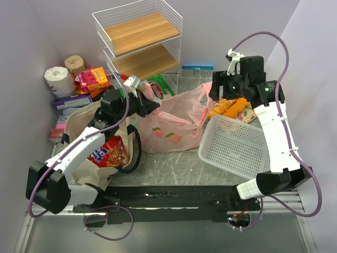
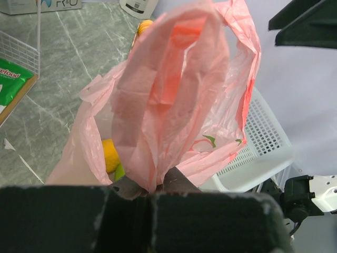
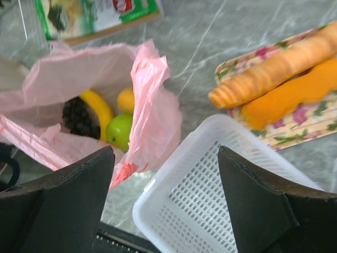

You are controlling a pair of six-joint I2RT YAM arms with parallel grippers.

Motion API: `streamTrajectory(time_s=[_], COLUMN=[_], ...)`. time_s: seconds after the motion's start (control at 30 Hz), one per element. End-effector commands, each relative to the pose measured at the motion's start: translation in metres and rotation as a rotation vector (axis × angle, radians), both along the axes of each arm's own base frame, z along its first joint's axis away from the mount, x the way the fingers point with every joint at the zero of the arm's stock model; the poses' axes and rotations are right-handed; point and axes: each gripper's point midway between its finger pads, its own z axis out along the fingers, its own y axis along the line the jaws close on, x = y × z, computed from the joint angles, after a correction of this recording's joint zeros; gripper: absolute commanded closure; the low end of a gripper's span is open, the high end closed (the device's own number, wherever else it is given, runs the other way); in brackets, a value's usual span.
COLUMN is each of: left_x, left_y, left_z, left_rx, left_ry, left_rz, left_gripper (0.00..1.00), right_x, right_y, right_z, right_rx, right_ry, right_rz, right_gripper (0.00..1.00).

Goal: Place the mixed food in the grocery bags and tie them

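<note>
Left wrist view: the pink plastic bag [image 2: 174, 105] has one handle loop pinched at its base between the left gripper [image 2: 152, 191], whose fingers [image 2: 181, 182] are closed tight on the film. From that pinch the loop sticks up past the fingers, loose and crumpled, with the white perforated basket [image 2: 263, 142] off to the right. Only a patch of yellow and green shows through the bag wall here.

Right wrist view looks down into the open mouth instead: a banana [image 3: 97, 108], dark grapes [image 3: 79, 118], a green apple [image 3: 120, 130] and an orange [image 3: 126, 100] lie inside. The right gripper [image 3: 166, 153] stands wide, gripping nothing, above the bag's near edge and a corner of the basket [image 3: 210, 179]. A floral tray [image 3: 310, 126] with two long orange food pieces lies beyond the basket.

Top external view gives the layout: the bag [image 1: 171, 129] lies just left of the basket [image 1: 237, 145], its long axis running left to right, mouth upward. The left gripper [image 1: 152, 105] holds the handle on the side away from the basket, and the right gripper [image 1: 220, 89] hovers by the handle nearer it. Further left of the basket, the canvas tote [image 1: 79, 124] holds a red snack packet [image 1: 108, 153].
</note>
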Motion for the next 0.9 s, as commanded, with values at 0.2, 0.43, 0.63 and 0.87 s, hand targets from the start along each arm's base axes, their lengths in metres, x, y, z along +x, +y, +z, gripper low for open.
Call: streamTrajectory(time_s=[0.2, 0.43, 0.63, 0.87], left_x=[-0.007, -0.007, 0.022, 0.048], left_y=[0.0, 0.003, 0.046, 0.086], left_z=[0.022, 0.016, -0.002, -0.007], left_rx=[-0.029, -0.009, 0.015, -0.004], left_ry=[-0.057, -0.055, 0.07, 0.168], left_rz=[-0.017, -0.006, 0.177, 0.299], left_gripper=[0.99, 0.99, 0.99, 0.99], right_x=[0.028, 0.043, 0.039, 0.01], right_y=[0.031, 0.043, -0.002, -0.033], right_z=[-0.009, -0.002, 0.017, 0.014], right_rx=[0.095, 0.141, 0.078, -0.003], right_ry=[-0.007, -0.01, -0.057, -0.081], right_rz=[0.107, 0.158, -0.047, -0.163], right_gripper=[0.19, 0.65, 1.0, 1.0])
